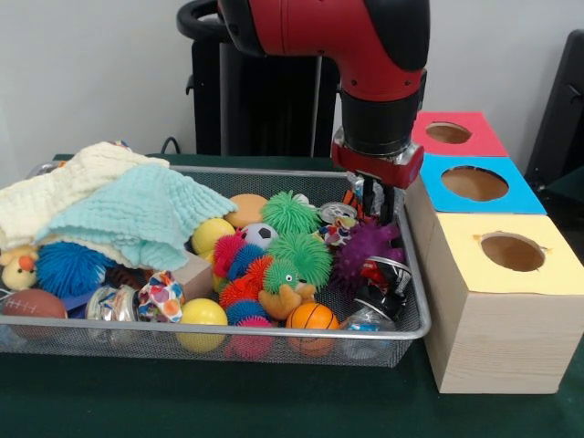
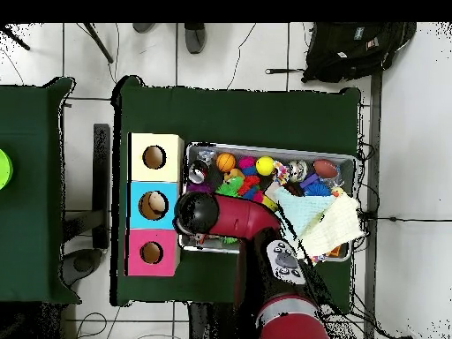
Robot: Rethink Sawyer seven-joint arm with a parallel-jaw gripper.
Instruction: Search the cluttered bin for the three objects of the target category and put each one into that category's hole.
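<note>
Hand [image 1: 377,203] sits low at the far right end of the wire bin [image 1: 274,336], just above the purple spiky ball [image 1: 363,253]. We cannot tell whether it is clenched or released; the fingers show below the wrist housing in the front view, but the arm [image 2: 231,217] covers it from overhead. We see nothing clearly lifted in it.

Right around it: a small metal tin [image 1: 336,213] to the left, and a black-and-red drink can and clear plastic nearer the bin's right corner. Further left, green fuzzy balls [image 1: 297,233], a soccer ball [image 1: 259,235], a basketball [image 1: 312,317], a yellow ball [image 1: 203,313], a blue spiky ball [image 1: 71,267]. Far left, a mint cloth [image 1: 137,214] and a cream cloth [image 1: 64,187] drape over that end, with a football [image 1: 33,303] near the corner.

Target category isn't given, so we can't name the three objects; candidates all still lie in the bin. The box [image 1: 497,301] stands just right of the bin on the desk [image 1: 228,401], with a yellow hole [image 1: 512,251] nearest, blue hole [image 1: 474,183] behind, red hole [image 1: 448,133] farthest.

Risks, our judgement: packed toys mean a grab could pinch two at once or snag spikes and drag neighbours out. The cloths may hide a target. The bin wall and box edge are close to the hand, so a low carry could clip them and drop the item short of its hole.
</note>
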